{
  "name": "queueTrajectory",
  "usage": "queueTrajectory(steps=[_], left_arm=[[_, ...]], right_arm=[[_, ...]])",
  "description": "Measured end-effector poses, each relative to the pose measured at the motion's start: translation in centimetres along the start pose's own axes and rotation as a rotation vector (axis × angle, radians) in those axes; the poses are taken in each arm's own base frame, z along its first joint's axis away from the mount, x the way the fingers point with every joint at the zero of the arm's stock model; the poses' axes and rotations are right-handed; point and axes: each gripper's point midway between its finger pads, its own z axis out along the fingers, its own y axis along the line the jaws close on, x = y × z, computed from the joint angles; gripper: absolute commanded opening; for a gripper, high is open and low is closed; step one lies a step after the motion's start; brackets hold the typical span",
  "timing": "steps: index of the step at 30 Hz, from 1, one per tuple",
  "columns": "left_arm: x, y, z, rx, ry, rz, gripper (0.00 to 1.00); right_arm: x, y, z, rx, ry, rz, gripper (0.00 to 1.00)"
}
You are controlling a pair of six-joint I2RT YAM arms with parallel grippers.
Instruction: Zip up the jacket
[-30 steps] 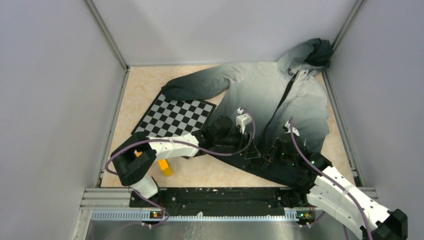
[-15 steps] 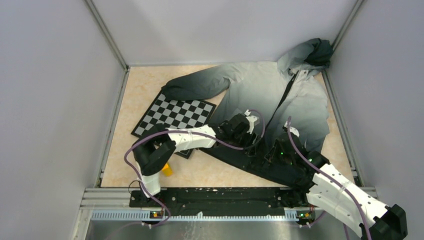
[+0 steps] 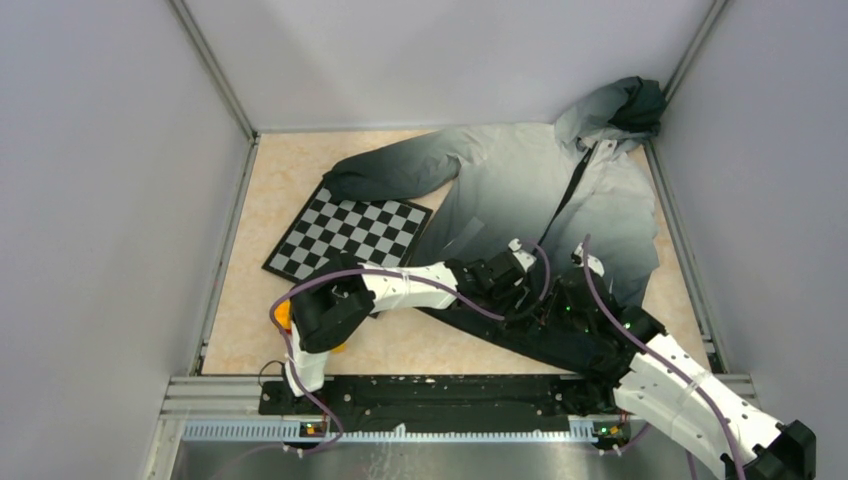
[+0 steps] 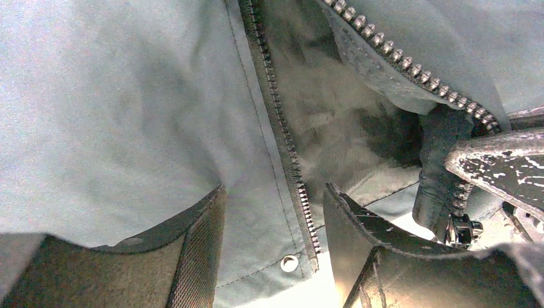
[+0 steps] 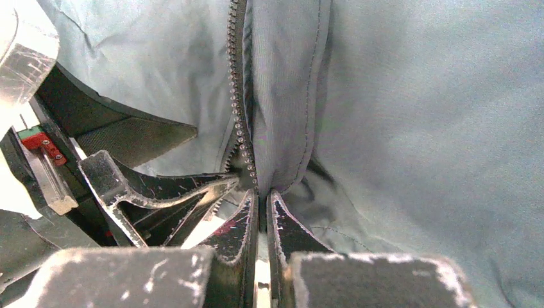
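From above, the jacket (image 3: 540, 190) is lying spread across the tabletop (image 3: 290, 170). Its hood (image 3: 620, 105) is bunching into the far right corner, its black hem is lying nearest the arms, and one sleeve is reaching left to the checkerboard (image 3: 350, 235). Both arms are meeting over the hem, where black metal is blending into black cloth, so the grip is not showing in that view. An orange object (image 3: 283, 318) is peeking out from behind the left arm (image 3: 400, 285), mostly hidden. The left wrist view is showing the left fingers (image 4: 192, 250) standing spread, one on each side of a row of teeth of the zipper (image 4: 282, 141), near a snap (image 4: 289, 262) at the hem. Cloth is lying between them unpinched, and it is unclear whether the pads are touching it. The second row of teeth is curving apart from the first, running off toward the right fingers (image 5: 234, 224). Those are pressing together, pinching the jacket's front edge right at the foot of that row, with a fold of cloth rising from between their tips. The zipper's small metal slider (image 4: 463, 230) is hanging below them.
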Motion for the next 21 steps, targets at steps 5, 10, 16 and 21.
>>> queueTrajectory(steps=[5, 10, 16, 21], left_arm=[[-0.1, 0.4, 0.0, -0.022, -0.007, 0.007, 0.59], [0.1, 0.5, 0.0, -0.022, -0.006, 0.015, 0.73], [0.3, 1.2, -1.0, -0.045, -0.027, 0.038, 0.62], [0.2, 1.4, -1.0, -0.049, -0.029, 0.051, 0.63]], right_arm=[[0.0, 0.0, 0.0, 0.000, 0.000, 0.001, 0.00], [0.0, 0.0, 0.0, -0.001, 0.000, 0.001, 0.00], [0.0, 0.0, 0.0, -0.001, 0.000, 0.001, 0.00], [0.0, 0.0, 0.0, -0.001, 0.000, 0.001, 0.00]])
